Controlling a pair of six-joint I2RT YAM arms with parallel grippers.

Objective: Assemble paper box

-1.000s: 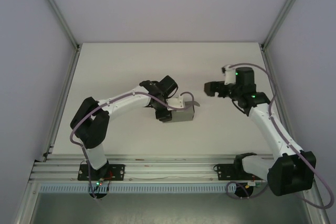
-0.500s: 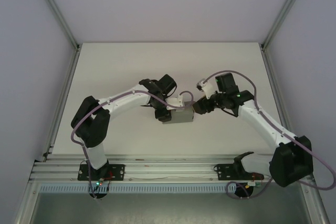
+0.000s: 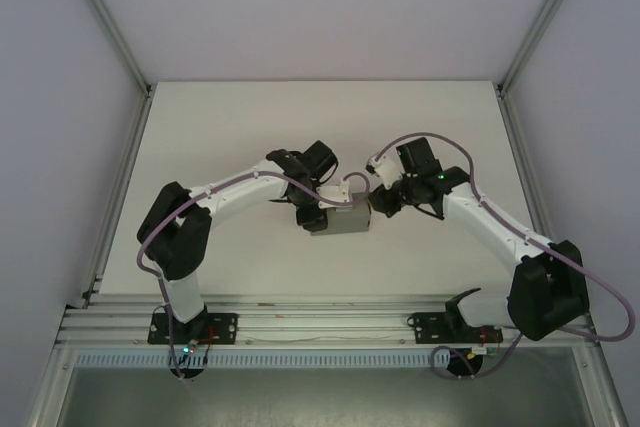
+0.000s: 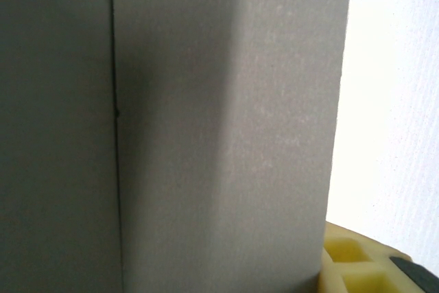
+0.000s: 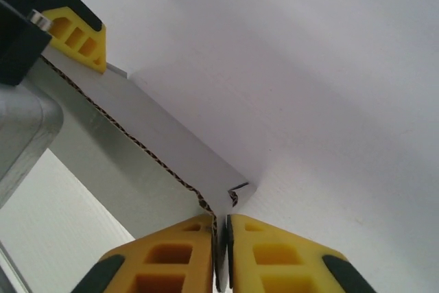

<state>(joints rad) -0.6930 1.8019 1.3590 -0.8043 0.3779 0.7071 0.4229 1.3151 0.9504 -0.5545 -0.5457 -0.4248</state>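
Observation:
The paper box [image 3: 342,219] is grey cardboard, partly folded, held above the middle of the white table. My left gripper [image 3: 318,215] is shut on its left side. In the left wrist view a box wall [image 4: 206,135] looms close, with one yellow finger [image 4: 357,265] pressed against its lower right edge. My right gripper [image 3: 377,203] meets the box's right end. In the right wrist view its yellow jaws [image 5: 221,255] are shut on a thin corrugated flap [image 5: 137,162] of the box. The left gripper's yellow finger [image 5: 75,36] sits at the far end of that flap.
The white table [image 3: 250,127] is bounded by grey walls and aluminium posts [image 3: 110,22] at both back corners. A metal rail [image 3: 320,322] carrying both arm bases runs along the near edge. Purple cables loop over both arms.
The right arm swung left from the table's right side to the box, and its jaws went from open to shut on the flap. The left arm and box stayed put.

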